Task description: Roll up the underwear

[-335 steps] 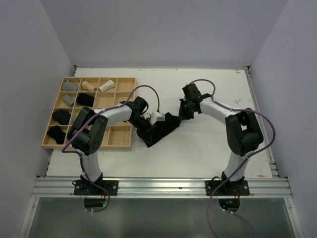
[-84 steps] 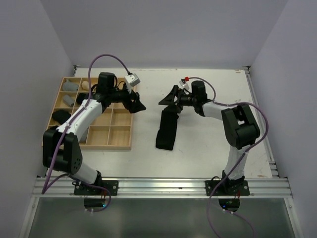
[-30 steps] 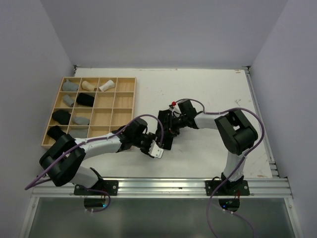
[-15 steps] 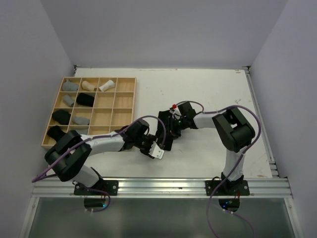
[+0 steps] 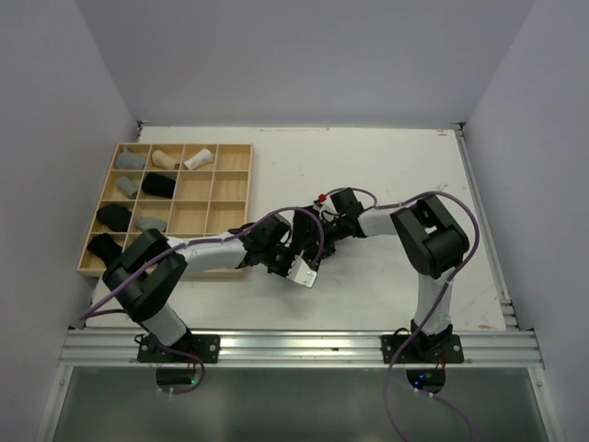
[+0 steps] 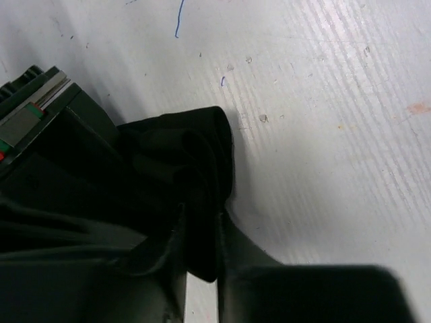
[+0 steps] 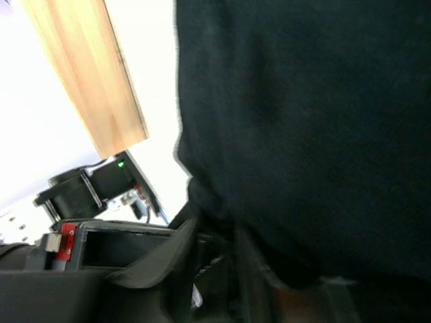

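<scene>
A black underwear (image 5: 311, 250) lies bunched at the middle of the table between my two grippers. In the left wrist view its folded end (image 6: 182, 155) passes between the fingers, and my left gripper (image 6: 202, 229) is shut on it. From above, the left gripper (image 5: 293, 245) reaches in from the left. My right gripper (image 5: 318, 230) comes in low from the right. The black cloth (image 7: 303, 101) fills the right wrist view and runs down between the fingers of the right gripper (image 7: 215, 235), which is partly open.
The wooden grid tray (image 5: 250, 184) stands at the left, its near corner (image 7: 87, 74) close to the cloth. Several rolled underwear sit in its left cells, among them a white one (image 5: 195, 159), a beige one (image 5: 164, 158) and a black one (image 5: 159, 184).
My left gripper has pushed a little right, and its jaws have closed on the black cloth. The right gripper has moved left and back toward me.
</scene>
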### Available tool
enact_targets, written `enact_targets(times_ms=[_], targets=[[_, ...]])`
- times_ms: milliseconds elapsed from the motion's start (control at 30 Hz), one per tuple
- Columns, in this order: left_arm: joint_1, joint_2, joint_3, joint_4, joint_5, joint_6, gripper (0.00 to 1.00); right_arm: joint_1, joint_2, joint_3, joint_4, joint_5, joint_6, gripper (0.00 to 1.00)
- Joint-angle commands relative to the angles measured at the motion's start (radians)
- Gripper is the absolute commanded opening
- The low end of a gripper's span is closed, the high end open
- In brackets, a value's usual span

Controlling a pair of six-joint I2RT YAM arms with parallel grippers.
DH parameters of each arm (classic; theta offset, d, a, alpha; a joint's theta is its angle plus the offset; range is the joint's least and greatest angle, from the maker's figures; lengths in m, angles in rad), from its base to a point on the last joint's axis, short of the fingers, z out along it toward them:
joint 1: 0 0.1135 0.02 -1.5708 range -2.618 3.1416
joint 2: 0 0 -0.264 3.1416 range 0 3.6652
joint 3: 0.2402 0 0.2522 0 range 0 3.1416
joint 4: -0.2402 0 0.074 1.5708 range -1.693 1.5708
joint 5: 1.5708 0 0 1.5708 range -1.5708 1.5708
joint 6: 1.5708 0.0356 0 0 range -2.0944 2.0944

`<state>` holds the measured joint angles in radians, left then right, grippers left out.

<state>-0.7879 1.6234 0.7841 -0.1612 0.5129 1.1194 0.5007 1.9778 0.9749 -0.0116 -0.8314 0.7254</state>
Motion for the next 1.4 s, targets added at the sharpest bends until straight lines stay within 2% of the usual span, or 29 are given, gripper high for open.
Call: enact_targets(times_ms=[0, 33, 100, 133, 233, 433, 567, 733, 867, 900, 967, 1067, 1167, 1300, 1367], targets=[[-0.007, 0.070, 0.090, -0.171, -0.050, 0.014, 0.12, -0.004, -0.006, 0.018, -0.065, 0.127, -0.043, 0.38], [-0.007, 0.082, 0.113, -0.266, -0.041, 0.016, 0.09, -0.011, -0.058, 0.040, -0.076, 0.141, -0.050, 0.44], [-0.005, 0.107, 0.164, -0.348, -0.008, 0.010, 0.03, -0.045, -0.120, 0.070, -0.131, 0.179, -0.099, 0.57], [-0.004, 0.112, 0.175, -0.413, 0.010, 0.005, 0.01, -0.057, -0.146, 0.097, -0.146, 0.213, -0.119, 0.67], [0.001, 0.112, 0.202, -0.521, 0.074, -0.010, 0.00, -0.117, -0.246, 0.123, -0.209, 0.271, -0.198, 0.76], [0.024, 0.144, 0.299, -0.743, 0.197, -0.044, 0.00, -0.163, -0.462, 0.050, -0.274, 0.362, -0.244, 0.80], [0.074, 0.283, 0.424, -0.917, 0.260, -0.059, 0.00, -0.165, -0.678, -0.050, -0.268, 0.455, -0.273, 0.82], [0.162, 0.487, 0.651, -1.119, 0.394, -0.072, 0.00, -0.154, -0.908, -0.065, -0.438, 0.482, -0.379, 0.82], [0.214, 0.651, 0.774, -1.140, 0.429, -0.134, 0.00, -0.111, -1.032, -0.111, -0.493, 0.518, -0.388, 0.83], [0.219, 0.671, 0.814, -1.147, 0.432, -0.147, 0.00, -0.073, -1.053, -0.123, -0.499, 0.525, -0.397, 0.90], [0.225, 0.726, 0.866, -1.143, 0.427, -0.173, 0.00, 0.016, -1.096, -0.148, -0.501, 0.557, -0.432, 0.91], [0.225, 0.789, 0.909, -1.124, 0.405, -0.242, 0.00, 0.100, -1.084, -0.157, -0.490, 0.571, -0.493, 0.89], [0.227, 0.839, 0.969, -1.121, 0.374, -0.306, 0.01, 0.188, -0.987, -0.147, -0.441, 0.601, -0.584, 0.85], [0.225, 0.877, 1.004, -1.115, 0.343, -0.389, 0.02, 0.318, -0.736, -0.078, -0.404, 0.647, -0.759, 0.79], [0.227, 0.886, 1.014, -1.109, 0.326, -0.421, 0.03, 0.370, -0.670, -0.042, -0.377, 0.664, -0.832, 0.77]])
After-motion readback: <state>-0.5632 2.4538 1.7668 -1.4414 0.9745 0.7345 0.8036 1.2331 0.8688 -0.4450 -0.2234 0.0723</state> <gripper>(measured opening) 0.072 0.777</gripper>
